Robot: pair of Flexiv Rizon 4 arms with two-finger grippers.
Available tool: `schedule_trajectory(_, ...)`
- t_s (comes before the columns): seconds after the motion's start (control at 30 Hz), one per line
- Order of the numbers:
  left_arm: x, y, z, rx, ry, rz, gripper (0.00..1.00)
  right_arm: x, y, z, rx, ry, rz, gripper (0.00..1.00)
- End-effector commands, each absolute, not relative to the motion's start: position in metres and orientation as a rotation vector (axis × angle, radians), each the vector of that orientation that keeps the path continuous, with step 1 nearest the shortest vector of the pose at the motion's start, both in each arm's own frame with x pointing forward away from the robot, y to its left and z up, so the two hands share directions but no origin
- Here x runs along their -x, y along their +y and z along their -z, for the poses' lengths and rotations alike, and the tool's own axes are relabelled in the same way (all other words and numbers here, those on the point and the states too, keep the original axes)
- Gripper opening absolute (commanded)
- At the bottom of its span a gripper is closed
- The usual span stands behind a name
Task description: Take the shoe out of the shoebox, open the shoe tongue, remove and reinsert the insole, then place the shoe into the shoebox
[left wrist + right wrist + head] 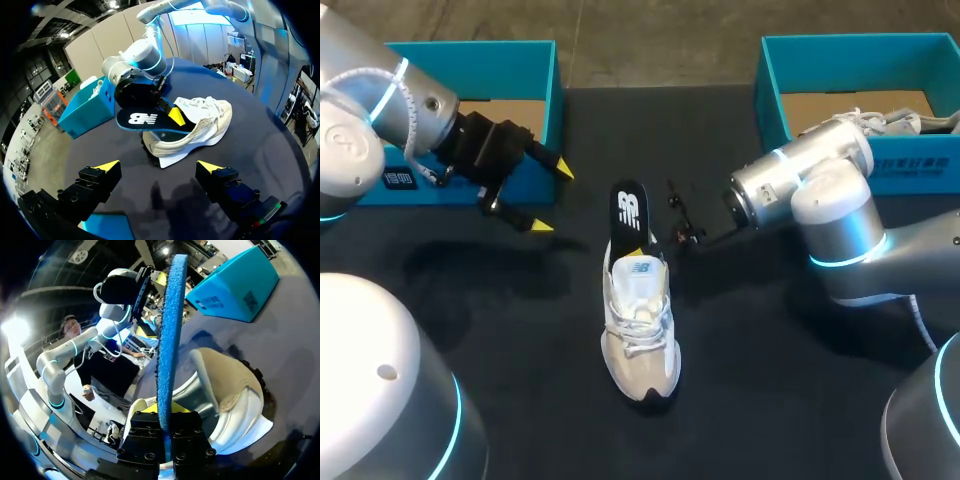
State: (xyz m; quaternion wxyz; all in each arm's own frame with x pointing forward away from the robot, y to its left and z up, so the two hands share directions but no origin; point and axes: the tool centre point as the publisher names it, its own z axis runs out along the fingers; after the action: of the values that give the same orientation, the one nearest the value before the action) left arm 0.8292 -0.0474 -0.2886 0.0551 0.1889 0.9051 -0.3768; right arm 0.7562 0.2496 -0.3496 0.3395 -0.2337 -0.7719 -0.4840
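A white and beige shoe lies on the dark table mid-view, toe toward the front edge. A black insole with a white logo sticks up out of its heel opening. My right gripper is shut on the insole at the shoe's collar. In the right wrist view the insole's blue underside stands edge-on, pinched between the fingers, with the shoe beside it. My left gripper hangs open and empty in front of the left shoebox. From the left wrist view, shoe and insole lie ahead of the gripper.
A second teal shoebox stands at the back right with another white shoe inside it. My right arm crosses in front of that box. The left box's cardboard floor shows behind the left wrist.
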Motion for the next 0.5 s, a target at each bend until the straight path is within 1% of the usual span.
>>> schedule_trajectory(0.03, -0.829, -0.047, 0.288, -0.574, 2.75, 1.14, 1.0, -0.752, 0.251, 0.344, 0.621, -2.024, 1.275, 0.05)
schedule_trajectory(0.07, -0.829, -0.047, 0.288, -0.574, 2.75, 1.14, 1.0, -0.753, 0.251, 0.342, 0.615, -2.033, 1.28, 0.16)
schedule_trajectory(0.17, -0.829, -0.047, 0.288, -0.574, 2.75, 1.14, 1.0, -0.757, 0.253, 0.333, 0.602, -2.059, 1.284, 0.23)
schedule_trajectory(0.37, -0.829, -0.047, 0.288, -0.574, 2.75, 1.14, 1.0, -0.767, 0.256, 0.319, 0.567, -2.099, 1.283, 0.26)
schedule_trajectory(0.5, -0.829, -0.047, 0.288, -0.574, 2.75, 1.14, 1.0, -0.773, 0.257, 0.318, 0.55, -2.103, 1.273, 0.24)
